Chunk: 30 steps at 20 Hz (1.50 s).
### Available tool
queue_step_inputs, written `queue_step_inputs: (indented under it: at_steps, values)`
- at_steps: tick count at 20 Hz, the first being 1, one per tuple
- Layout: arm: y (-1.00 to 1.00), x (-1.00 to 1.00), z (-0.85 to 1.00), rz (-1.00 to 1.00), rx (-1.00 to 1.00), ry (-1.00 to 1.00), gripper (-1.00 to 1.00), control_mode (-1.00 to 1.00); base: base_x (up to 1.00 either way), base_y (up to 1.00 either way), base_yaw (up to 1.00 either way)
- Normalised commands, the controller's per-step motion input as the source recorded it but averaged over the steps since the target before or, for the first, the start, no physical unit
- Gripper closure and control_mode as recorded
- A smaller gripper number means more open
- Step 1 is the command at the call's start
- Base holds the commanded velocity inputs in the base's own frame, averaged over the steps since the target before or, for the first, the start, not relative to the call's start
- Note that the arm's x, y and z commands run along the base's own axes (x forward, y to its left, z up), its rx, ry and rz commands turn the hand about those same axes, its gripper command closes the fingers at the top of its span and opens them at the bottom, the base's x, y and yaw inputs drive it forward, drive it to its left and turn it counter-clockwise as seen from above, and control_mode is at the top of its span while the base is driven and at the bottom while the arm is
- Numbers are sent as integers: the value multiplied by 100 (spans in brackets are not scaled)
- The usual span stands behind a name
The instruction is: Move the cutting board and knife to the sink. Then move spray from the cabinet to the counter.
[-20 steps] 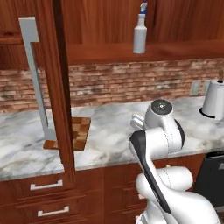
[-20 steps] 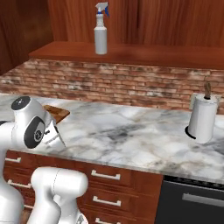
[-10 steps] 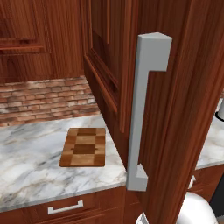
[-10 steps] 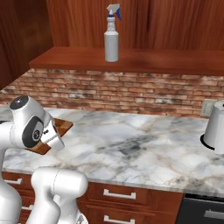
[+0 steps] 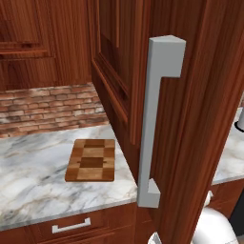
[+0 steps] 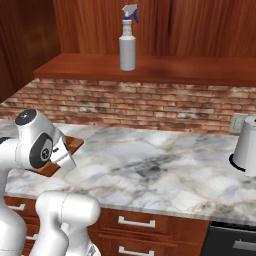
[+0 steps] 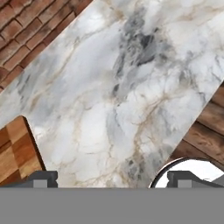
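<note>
The cutting board (image 5: 90, 160), a patchwork of light and dark brown squares, lies flat on the marble counter (image 5: 33, 181) beside the open cabinet door. Its corner peeks out behind my arm (image 6: 73, 144) and shows at the lower left of the hand view (image 7: 15, 153). The spray (image 6: 127, 44), pale with a blue trigger, stands upright on the cabinet shelf (image 6: 200, 70) above the brick wall. My gripper (image 7: 113, 179) hovers over bare counter (image 7: 118, 100) to the right of the board, fingertips (image 7: 41, 178) wide apart, open and holding nothing. The knife and the sink are out of view.
An open wooden cabinet door with a long grey handle (image 5: 159, 119) stands close in front of the left camera, right of the board. A white paper-towel roll (image 6: 247, 150) sits at the counter's right end. Drawers with silver handles (image 6: 136, 222) run below.
The whole picture has shifted in both base views, so the cameras have moved with the base. The cabinet door and board look nearer. The jaws stay open.
</note>
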Motion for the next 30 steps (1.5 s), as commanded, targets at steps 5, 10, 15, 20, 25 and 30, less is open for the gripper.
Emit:
queue_step_inputs:
  at_steps: [5,10,15,20,25,30]
  values:
    - [-6,-1,-12,42,9,1,-100,-100,0,0,0]
    - [-2,-3,-32,36,19,-2,-100,-100,0,0,0]
    - [7,2,-9,3,11,-2,-100,-100,0,0,0]
    - [41,55,-6,0,-4,-17,-100,-100,0,0,0]
    - [63,77,-3,0,-14,-16,-100,-100,0,0,0]
    - [17,93,9,-3,-2,8,-100,-100,0,0,0]
